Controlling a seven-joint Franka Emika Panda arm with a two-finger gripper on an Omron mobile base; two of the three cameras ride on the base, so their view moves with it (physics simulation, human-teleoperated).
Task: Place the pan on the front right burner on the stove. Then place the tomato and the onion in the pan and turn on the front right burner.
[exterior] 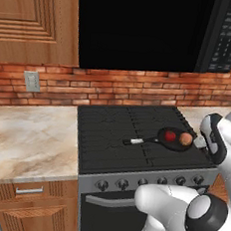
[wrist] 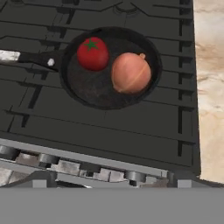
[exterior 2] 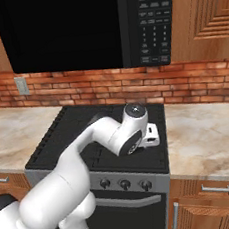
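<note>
The small black pan (exterior: pixel 161 138) (wrist: pixel 87 94) rests on the front right burner (exterior: pixel 186 155) (wrist: pixel 131 127) of the stove (exterior: pixel 110 137), its handle (exterior: pixel 135 141) pointing left. Inside it the red tomato (exterior: pixel 170 136) (wrist: pixel 92 53) and the tan onion (exterior: pixel 186 139) (wrist: pixel 131 73) lie side by side, almost touching. My gripper (wrist: pixel 111 183) hangs above the stove's front edge, just right of the pan, looking down on it. Its jaws stand wide open with nothing between them. In the right base view my arm (exterior 2: pixel 109 135) hides the pan.
Dark knobs (exterior: pixel 151 181) (exterior 2: pixel 124 184) run along the stove's steel front, above the oven handle (exterior: pixel 109 201). Marble counter lies left (exterior: pixel 30 139) and right (exterior 2: pixel 204 136) of the stove. A microwave (exterior 2: pixel 151 21) hangs overhead before a brick wall (exterior: pixel 115 87).
</note>
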